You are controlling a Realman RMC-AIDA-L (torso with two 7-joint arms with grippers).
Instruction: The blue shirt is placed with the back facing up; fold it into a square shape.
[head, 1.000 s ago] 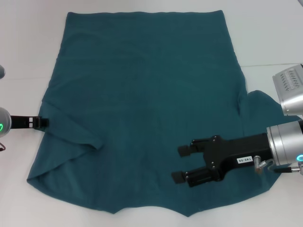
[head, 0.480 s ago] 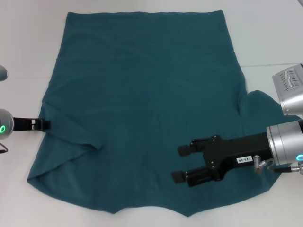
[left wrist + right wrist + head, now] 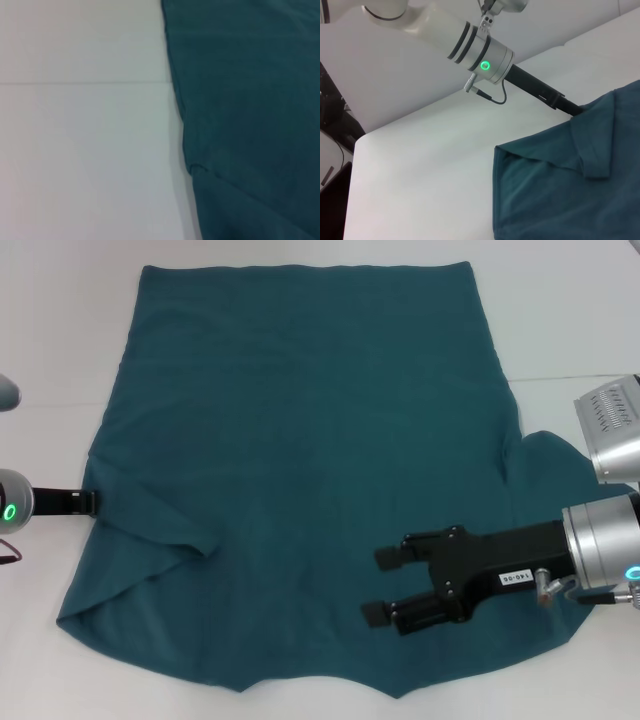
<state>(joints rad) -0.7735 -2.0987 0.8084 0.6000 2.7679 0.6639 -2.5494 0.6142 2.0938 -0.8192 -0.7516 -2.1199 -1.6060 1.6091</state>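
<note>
The blue shirt [image 3: 310, 440] lies spread flat on the white table [image 3: 50, 340], plain side up. Its left sleeve [image 3: 150, 530] is folded in over the body, while the right sleeve [image 3: 548, 468] sticks out sideways. My right gripper [image 3: 385, 585] hovers open over the shirt's lower right part, with nothing between its fingers. My left gripper [image 3: 90, 502] sits low at the shirt's left edge, by the folded sleeve. The right wrist view shows that left gripper [image 3: 570, 107] touching the shirt's [image 3: 560, 190] edge. In the left wrist view there is only the shirt's edge [image 3: 250, 125] and bare table [image 3: 85, 150].
A seam line [image 3: 580, 377] crosses the white table. A silver part of my right arm [image 3: 612, 435] stands at the right, over the table beside the sleeve. In the right wrist view the table's edge [image 3: 355, 150] is near, with dark equipment [image 3: 330, 130] beyond it.
My left arm has shifted slightly at the shirt's left edge, with its gripper tip drawn a little to the left. The right arm and the shirt have not moved.
</note>
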